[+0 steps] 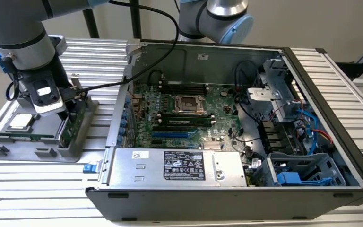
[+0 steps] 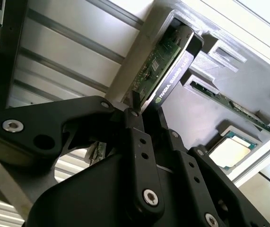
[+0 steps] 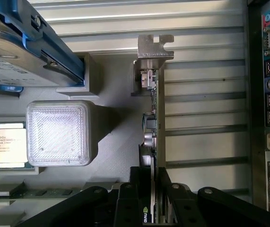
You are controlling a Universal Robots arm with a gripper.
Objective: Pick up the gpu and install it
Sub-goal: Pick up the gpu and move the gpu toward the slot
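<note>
The gripper is clamping the gpu across its thin exposed edge. One finger is pressing on the black cooler side and the other on the green board side, well along from the silver bracket. The card is standing on edge in a slot of the grey holder. The holder is sitting on the desk at about nine o'clock from the open computer case in the exterior view. In the second wrist view the gpu is looking seated in that slot, not yet lifted clear.

The card is probably stiff and fairly light, but fragile (bare components are running along the board face). A pinch across cooler and board, where the fingers are sitting, seems the safest hold. The cooler shell is looking smooth, so the card may slip or tip towards its bracket end if the grip is light.
</note>
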